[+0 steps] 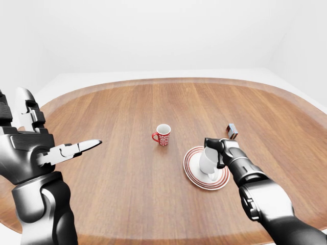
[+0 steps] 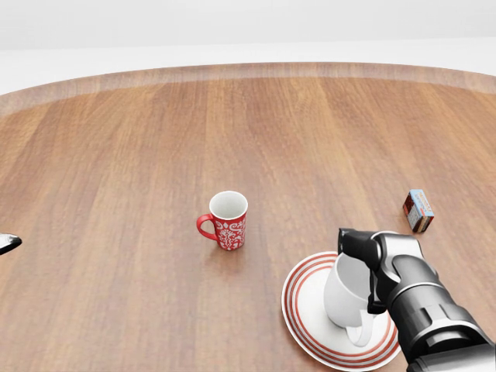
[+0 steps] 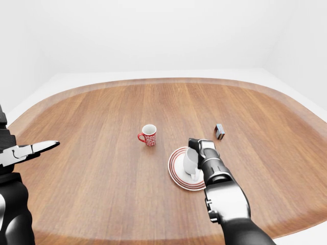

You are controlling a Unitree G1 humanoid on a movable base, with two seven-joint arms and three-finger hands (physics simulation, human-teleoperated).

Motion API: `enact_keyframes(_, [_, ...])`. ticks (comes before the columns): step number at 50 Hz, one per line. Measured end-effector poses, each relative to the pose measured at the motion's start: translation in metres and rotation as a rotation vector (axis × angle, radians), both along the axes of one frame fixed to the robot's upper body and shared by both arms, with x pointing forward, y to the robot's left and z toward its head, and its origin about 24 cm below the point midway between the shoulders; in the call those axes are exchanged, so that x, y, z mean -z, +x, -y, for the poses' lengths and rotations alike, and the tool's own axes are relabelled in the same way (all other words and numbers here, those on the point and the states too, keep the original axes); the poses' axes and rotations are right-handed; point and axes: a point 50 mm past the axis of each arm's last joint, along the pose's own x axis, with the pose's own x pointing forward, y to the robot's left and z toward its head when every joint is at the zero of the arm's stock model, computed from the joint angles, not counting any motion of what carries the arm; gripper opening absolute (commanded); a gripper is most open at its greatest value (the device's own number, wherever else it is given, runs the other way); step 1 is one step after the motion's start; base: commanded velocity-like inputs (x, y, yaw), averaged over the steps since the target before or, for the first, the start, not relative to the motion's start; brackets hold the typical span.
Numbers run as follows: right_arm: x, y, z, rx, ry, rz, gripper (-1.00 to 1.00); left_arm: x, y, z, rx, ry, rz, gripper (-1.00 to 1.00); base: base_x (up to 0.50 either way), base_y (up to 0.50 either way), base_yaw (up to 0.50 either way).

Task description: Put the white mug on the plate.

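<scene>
White mug within plate rim, right hand gripping.

We see a wide oval wooden counter with a paler rim. Directly on it lie three things, which we place from the red-ringed white plate: a red patterned mug stands upright, up and to the plate's left, apart from it, and a small box stands up and to its right.
</scene>
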Motion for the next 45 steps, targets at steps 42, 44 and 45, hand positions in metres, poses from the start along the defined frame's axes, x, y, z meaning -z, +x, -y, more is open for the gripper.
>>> enact_keyframes(42, [-0.143, 0.021, -0.003, -0.102, -0.335, 0.447, 1.00, 0.000, 0.000, 0.000, -0.001, 0.004, -0.001, 1.00, 0.00, 0.00, 0.00])
enact_keyframes(44, [-0.179, 0.021, -0.001, -0.081, -0.373, 0.564, 1.00, 0.000, 0.000, 0.000, -0.001, 0.005, 0.000, 1.00, 0.00, 0.00, 0.00])
enact_keyframes(45, [-0.198, 0.021, 0.000, -0.071, -0.393, 0.621, 1.00, 0.000, 0.000, 0.000, -0.001, 0.005, 0.000, 1.00, 0.00, 0.00, 0.00])
